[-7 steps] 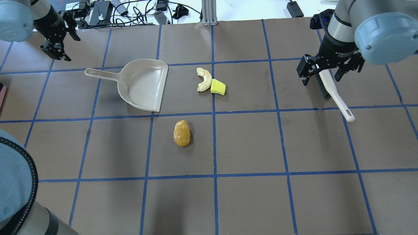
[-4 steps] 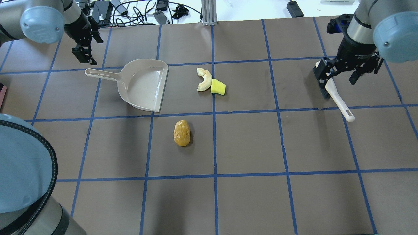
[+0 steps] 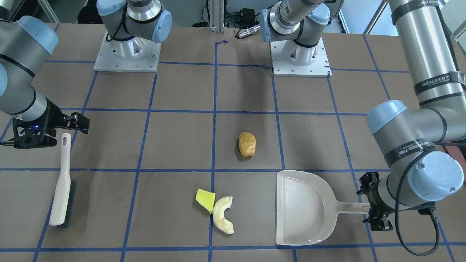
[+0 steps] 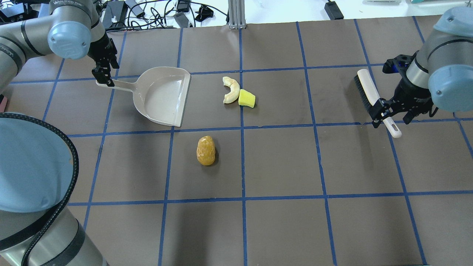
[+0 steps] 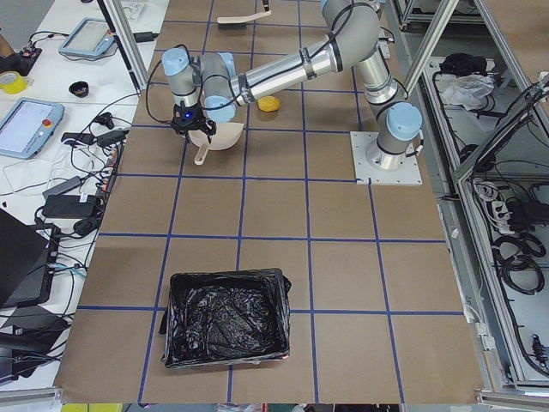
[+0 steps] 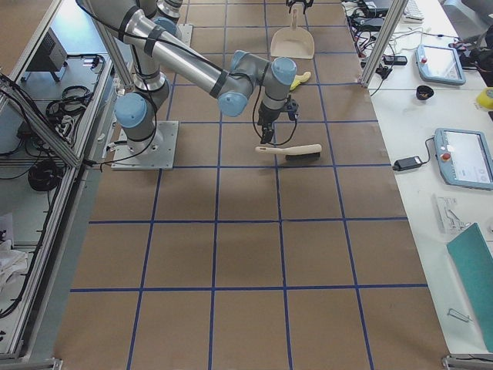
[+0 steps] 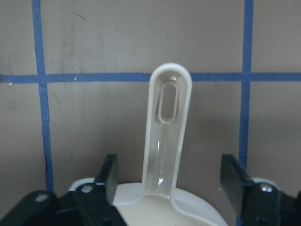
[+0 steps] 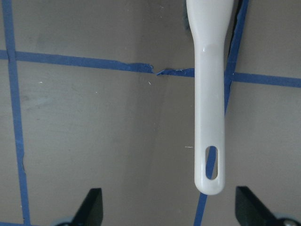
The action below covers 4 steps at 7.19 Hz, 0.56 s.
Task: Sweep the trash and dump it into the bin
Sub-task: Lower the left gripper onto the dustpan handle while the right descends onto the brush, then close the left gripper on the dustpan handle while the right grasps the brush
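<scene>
The trash lies on the brown mat: a golden-brown potato lump (image 4: 206, 150) (image 3: 247, 144), a yellow wedge (image 4: 247, 99) (image 3: 205, 199) and a cream crescent (image 4: 231, 90) (image 3: 222, 214) touching the wedge. The bin (image 5: 171, 319), lined with a black bag, shows only in the exterior left view, far from the trash. My left gripper (image 4: 103, 75) (image 7: 171, 183) is open, its fingers on either side of the beige dustpan's handle (image 7: 167, 127). My right gripper (image 4: 391, 114) (image 8: 171, 212) is open over the end of the white brush's handle (image 8: 209, 94).
The dustpan (image 4: 162, 96) lies flat, its mouth toward the crescent and wedge. The brush (image 4: 373, 98) lies at the table's right. Cables and power bricks (image 4: 147, 13) and a metal post (image 4: 235, 14) sit past the far edge. The arm base plates (image 3: 125, 54) stand on my side.
My left gripper has moved right and down from the far left corner to the dustpan handle. My right gripper has moved along the brush from its head to the handle's end.
</scene>
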Each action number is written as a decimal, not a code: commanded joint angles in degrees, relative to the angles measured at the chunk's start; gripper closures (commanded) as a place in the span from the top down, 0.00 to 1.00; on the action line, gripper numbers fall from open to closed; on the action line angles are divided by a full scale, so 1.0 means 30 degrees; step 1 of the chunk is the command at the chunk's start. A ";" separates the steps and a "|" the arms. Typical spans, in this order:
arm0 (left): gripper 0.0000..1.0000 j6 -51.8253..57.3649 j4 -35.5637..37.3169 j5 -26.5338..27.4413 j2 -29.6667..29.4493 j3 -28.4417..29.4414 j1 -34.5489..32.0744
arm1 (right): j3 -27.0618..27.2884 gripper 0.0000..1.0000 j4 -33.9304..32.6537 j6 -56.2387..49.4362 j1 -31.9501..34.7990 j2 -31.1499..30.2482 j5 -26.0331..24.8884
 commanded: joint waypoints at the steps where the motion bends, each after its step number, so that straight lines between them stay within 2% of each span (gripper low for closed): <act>1: 0.78 -0.0953 -0.0092 0.1195 -0.0617 -0.0153 -0.0028 | 0.0321 1.00 -0.1625 -0.0143 -0.0075 0.0018 -0.1968; 2: 0.77 -0.0840 -0.0181 0.1865 -0.0212 -0.0908 -0.0028 | 0.0378 1.00 -0.2940 -0.0375 -0.0075 0.0308 -0.2446; 4: 0.78 -0.0896 -0.0123 0.1639 0.0086 -0.1005 -0.0028 | 0.0436 0.99 -0.3071 -0.0203 -0.0075 0.1567 -0.2246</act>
